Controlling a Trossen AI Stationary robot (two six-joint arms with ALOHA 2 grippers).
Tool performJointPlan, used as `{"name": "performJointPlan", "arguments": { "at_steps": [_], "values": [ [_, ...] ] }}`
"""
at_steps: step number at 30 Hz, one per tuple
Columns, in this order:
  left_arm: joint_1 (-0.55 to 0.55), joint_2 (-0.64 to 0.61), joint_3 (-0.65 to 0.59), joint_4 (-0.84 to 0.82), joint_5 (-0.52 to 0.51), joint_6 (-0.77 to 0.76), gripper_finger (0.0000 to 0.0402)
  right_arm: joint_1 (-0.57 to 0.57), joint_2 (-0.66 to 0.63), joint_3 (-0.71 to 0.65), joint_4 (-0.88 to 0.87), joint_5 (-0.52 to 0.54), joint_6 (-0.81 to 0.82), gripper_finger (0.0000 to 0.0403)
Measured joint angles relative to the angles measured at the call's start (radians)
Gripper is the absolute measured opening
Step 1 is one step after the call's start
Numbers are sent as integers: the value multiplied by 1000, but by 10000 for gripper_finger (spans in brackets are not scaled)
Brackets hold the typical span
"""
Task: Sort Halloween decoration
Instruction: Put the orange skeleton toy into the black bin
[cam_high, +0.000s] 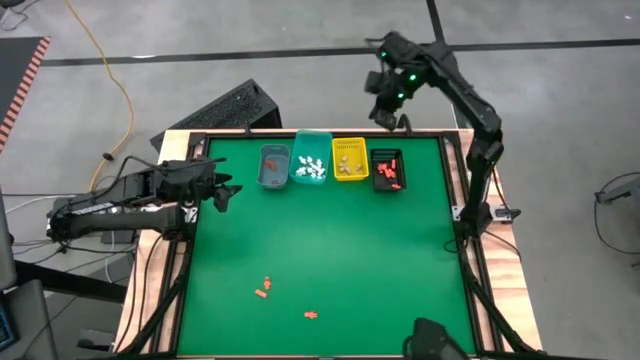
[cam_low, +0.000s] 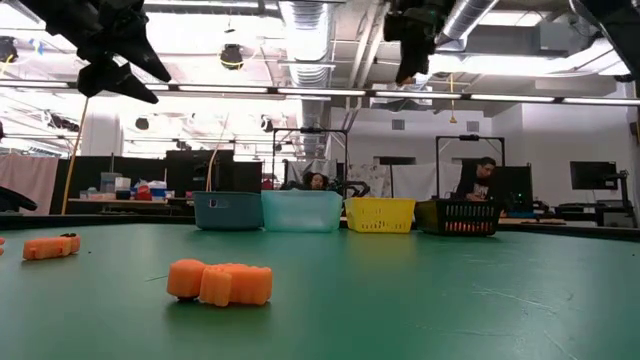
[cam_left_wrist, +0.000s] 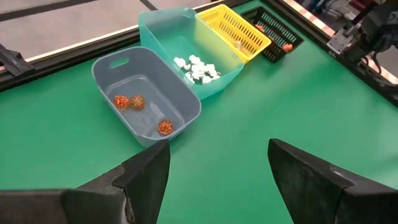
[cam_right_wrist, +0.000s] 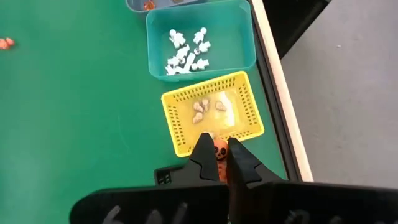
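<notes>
The right gripper (cam_right_wrist: 219, 163) hangs above the black bin (cam_high: 387, 170), fingers clamped on an orange piece (cam_right_wrist: 220, 149). The left gripper (cam_left_wrist: 214, 177), fingers apart, hovers near the blue bin (cam_left_wrist: 146, 93). Three orange pieces (cam_high: 264, 290) lie well away from the bins.

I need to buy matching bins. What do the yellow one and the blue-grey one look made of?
The yellow bin looks like moulded plastic: its walls are an open lattice of slots. The blue-grey bin seems smooth, slightly see-through plastic with a soft sheen, its walls solid.
</notes>
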Motion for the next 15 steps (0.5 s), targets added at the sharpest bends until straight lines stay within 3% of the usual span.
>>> {"name": "performJointPlan", "arguments": {
  "at_steps": [5,8,15],
  "values": [
    [0,0,0,16,-30,0,261,-54,-100,-214,76,-36,-6,0],
    [0,0,0,25,-58,2,261,-67,-208,-484,226,-36,16,0],
    [0,1,0,25,-103,2,261,-52,-505,-1109,771,-8,146,0]
  ]
}}
